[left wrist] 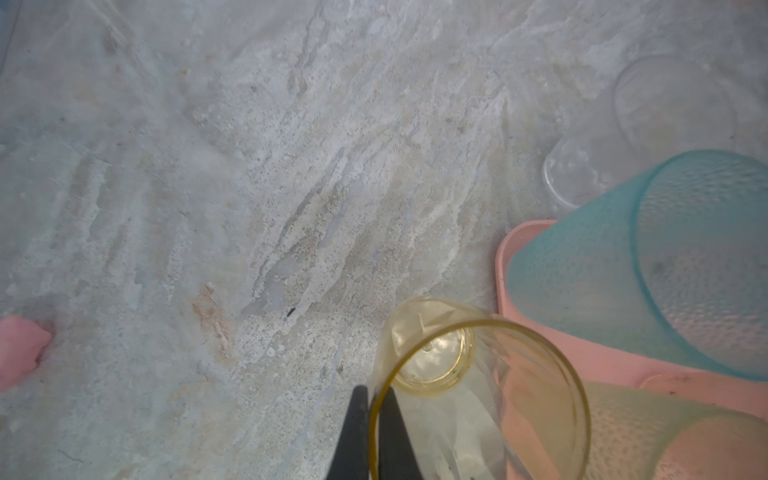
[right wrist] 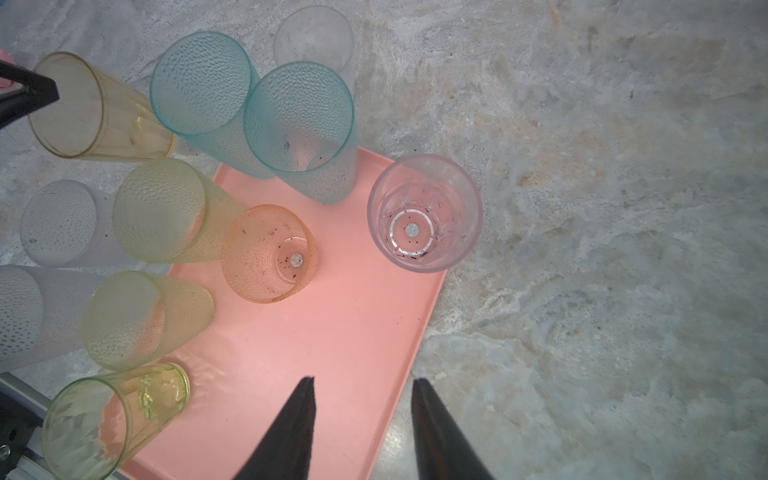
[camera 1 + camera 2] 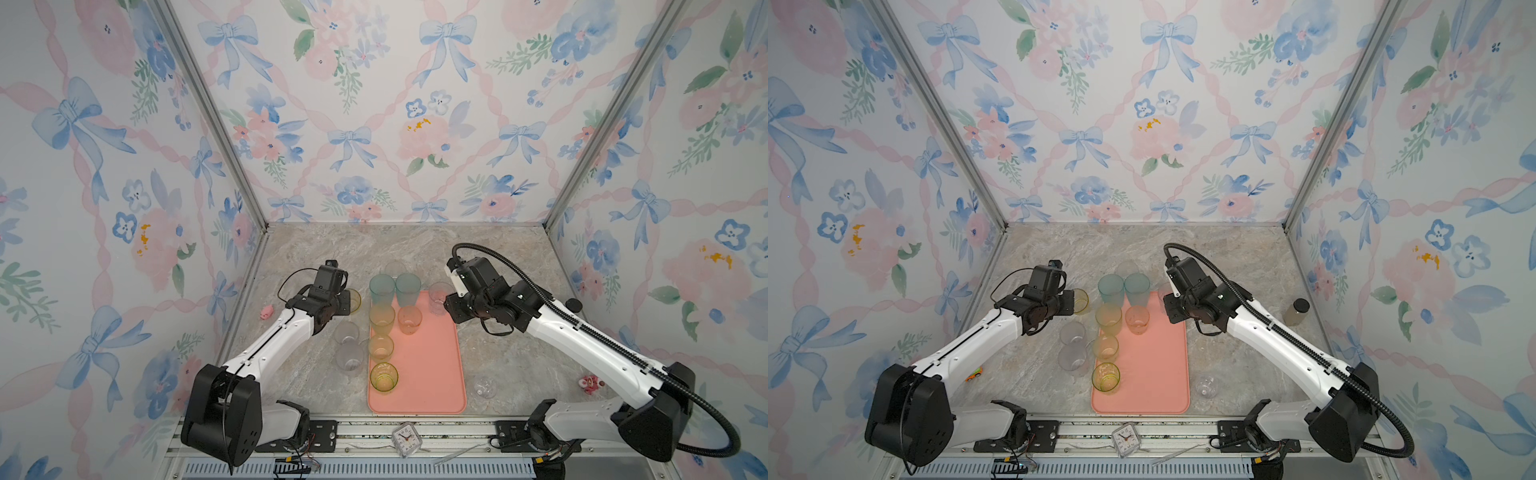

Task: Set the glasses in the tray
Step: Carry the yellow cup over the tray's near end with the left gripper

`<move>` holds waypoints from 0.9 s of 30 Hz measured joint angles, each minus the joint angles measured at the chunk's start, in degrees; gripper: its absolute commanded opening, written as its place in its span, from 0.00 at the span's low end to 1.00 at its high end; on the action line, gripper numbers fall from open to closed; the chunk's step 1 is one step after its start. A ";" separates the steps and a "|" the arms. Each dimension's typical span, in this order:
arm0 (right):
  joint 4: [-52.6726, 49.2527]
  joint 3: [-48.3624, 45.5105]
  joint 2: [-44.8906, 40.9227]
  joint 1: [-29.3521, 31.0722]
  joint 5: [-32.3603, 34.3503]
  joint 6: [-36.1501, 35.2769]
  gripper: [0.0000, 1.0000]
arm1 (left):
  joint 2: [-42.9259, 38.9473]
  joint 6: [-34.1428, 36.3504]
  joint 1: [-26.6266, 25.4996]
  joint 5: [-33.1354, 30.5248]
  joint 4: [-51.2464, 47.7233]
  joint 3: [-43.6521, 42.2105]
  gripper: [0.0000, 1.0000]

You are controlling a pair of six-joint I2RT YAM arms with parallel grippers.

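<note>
The amber see-through plastic tumbler (image 1: 478,374) is outside the salmon-pink flat plastic tray (image 3: 432,365), just off its far left corner. The left gripper (image 1: 374,399) is pinched onto its rim, one finger inside, one outside. Two tall frosted teal tumblers (image 3: 381,286) sit at the tray's far end, with yellow-green tumblers (image 3: 382,318) down its left edge. The right gripper (image 2: 361,382) hangs over the tray's right edge, jaws apart with nothing between them, near a pale pink clear tumbler (image 2: 424,212) at the far right corner.
</note>
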 measured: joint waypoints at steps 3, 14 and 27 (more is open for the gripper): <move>0.00 0.00 0.42 -0.35 0.00 0.00 0.42 | -2.34 0.92 0.00 0.00 -0.83 2.21 0.00; 0.39 -0.13 0.39 -1.25 0.44 0.02 0.42 | -10.56 2.60 -8.26 0.22 -5.27 9.44 0.00; 0.42 -1.11 -3.06 -2.89 0.94 0.76 0.42 | -0.35 3.98 -34.71 -5.62 -12.57 22.64 0.00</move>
